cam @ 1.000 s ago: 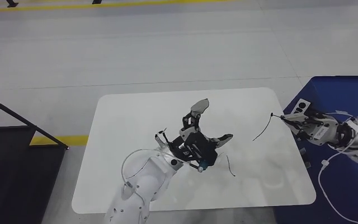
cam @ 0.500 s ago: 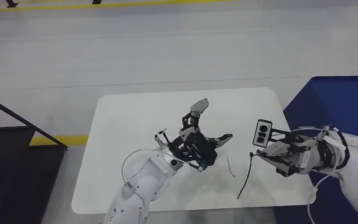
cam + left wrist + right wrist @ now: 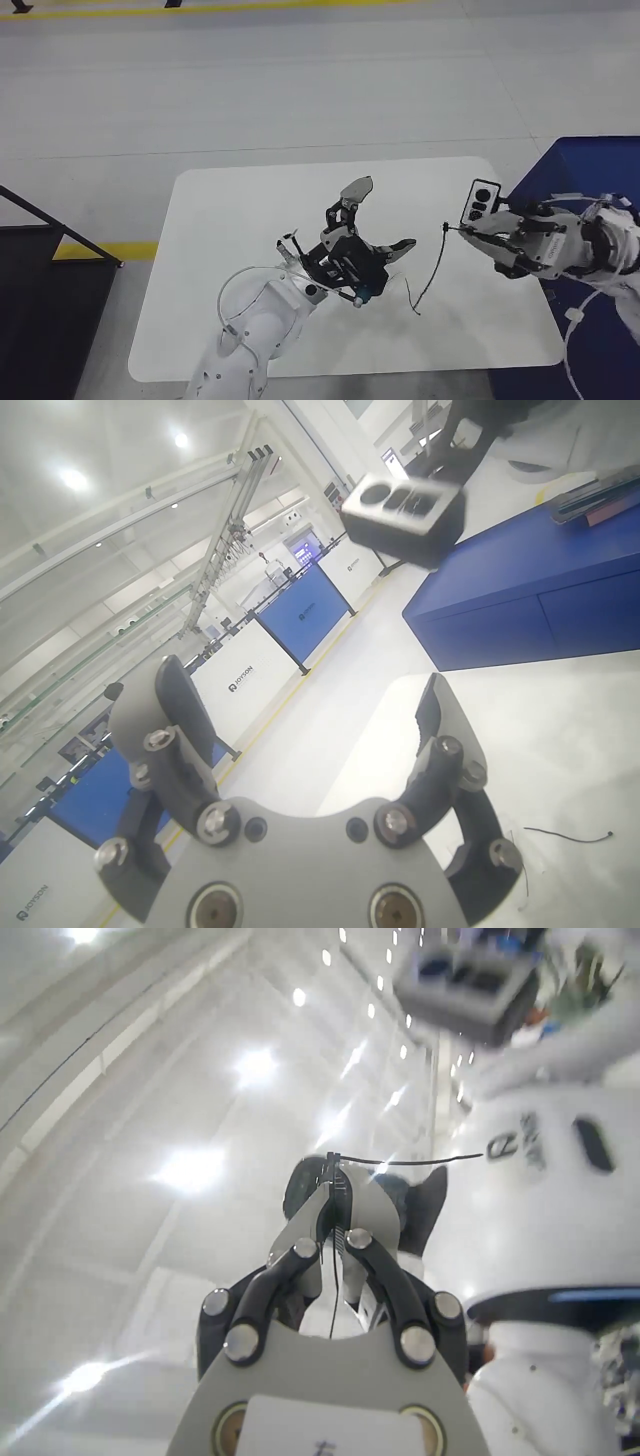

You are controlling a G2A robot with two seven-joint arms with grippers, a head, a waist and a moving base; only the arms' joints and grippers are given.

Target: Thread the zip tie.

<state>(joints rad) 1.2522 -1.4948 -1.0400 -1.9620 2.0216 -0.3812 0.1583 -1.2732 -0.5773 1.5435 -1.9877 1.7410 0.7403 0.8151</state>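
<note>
My right gripper (image 3: pixel 463 232) is over the table's right part, shut on a black zip tie (image 3: pixel 437 262) near its head. The strap hangs in a curve toward the table. In the right wrist view the gripper (image 3: pixel 332 1188) pinches the ribbed strap, and the zip tie (image 3: pixel 410 1162) sticks out sideways from the head at the fingertips. My left gripper (image 3: pixel 380 217) stands open at mid-table with nothing between its fingers (image 3: pixel 172 685). A second thin black zip tie (image 3: pixel 407 285) lies on the table just right of it, also the zip tie (image 3: pixel 565 837) in the left wrist view.
The white table (image 3: pixel 250 230) has bare room at the left and back. A blue cabinet (image 3: pixel 590 170) stands beyond its right edge, with white cables near the front right corner.
The right arm swung in from the far right, dipped toward the front edge, then rose toward the back, the zip tie swinging with it. The left arm has kept still.
</note>
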